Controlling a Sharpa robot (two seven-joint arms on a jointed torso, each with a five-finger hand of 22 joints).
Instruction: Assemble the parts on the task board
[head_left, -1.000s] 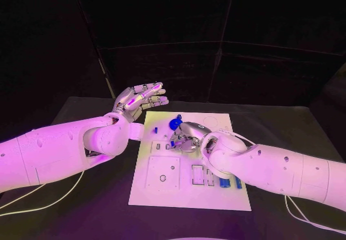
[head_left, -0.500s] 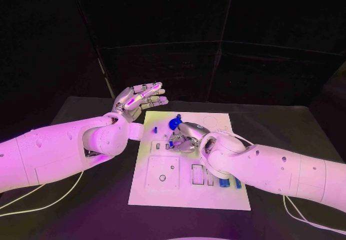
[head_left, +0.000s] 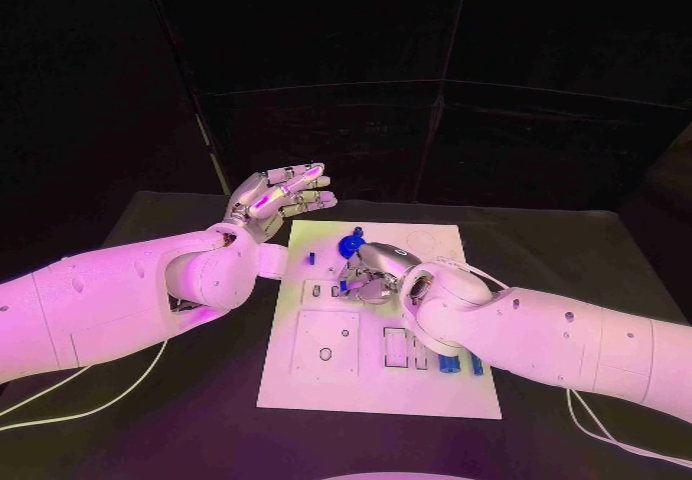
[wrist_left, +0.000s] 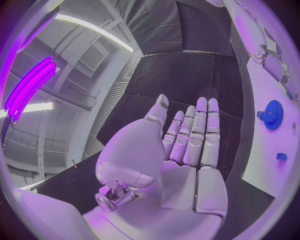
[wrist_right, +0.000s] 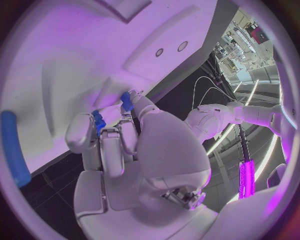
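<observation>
Head view: blue part (head_left: 343, 288) under right hand (head_left: 374, 274)

No text, label, brand, number or sign can be read anywhere in the views, neither on the task board (head_left: 378, 390) nor on the worktop (head_left: 173, 420), where nothing written can be made out.

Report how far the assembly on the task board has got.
Done: a blue gear stands at the far end of the task board. In hand: the right robot hand is above the board's middle, a small blue part between its fingertips. Left: blue pieces lie near the board's right edge. The left robot hand hovers open off the board.
</observation>
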